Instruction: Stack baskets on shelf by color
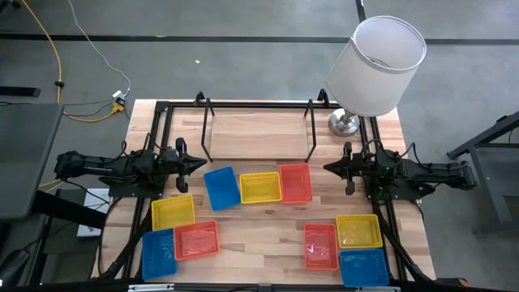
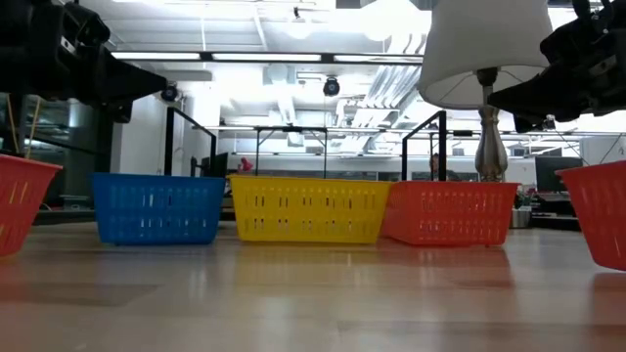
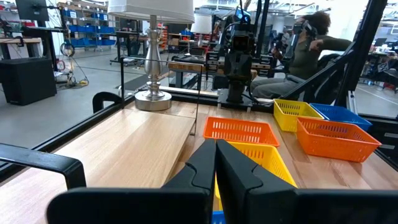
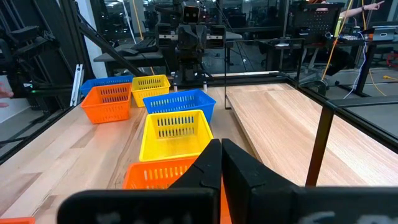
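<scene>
Nine mesh baskets sit on their bases on the tabletop. A middle row holds a blue basket [image 1: 220, 188], a yellow basket [image 1: 260, 187] and an orange-red basket [image 1: 295, 183]. A near-left cluster has yellow [image 1: 173, 213], blue [image 1: 159, 253] and orange-red [image 1: 196, 240]; a near-right cluster has orange-red [image 1: 321, 246], yellow [image 1: 358, 231] and blue [image 1: 363, 268]. The shelf [image 1: 259, 134] stands at the far side, its board bare. My left gripper [image 1: 200, 165] hovers shut, left of the middle row. My right gripper [image 1: 327, 168] hovers shut on that row's right.
A white-shaded lamp [image 1: 377, 65] stands on its metal base [image 1: 345, 123] at the table's far right corner, beside the shelf's right end loop. Black frame rails run along the table edges. A person [image 3: 311, 43] sits in the room beyond the table's right side.
</scene>
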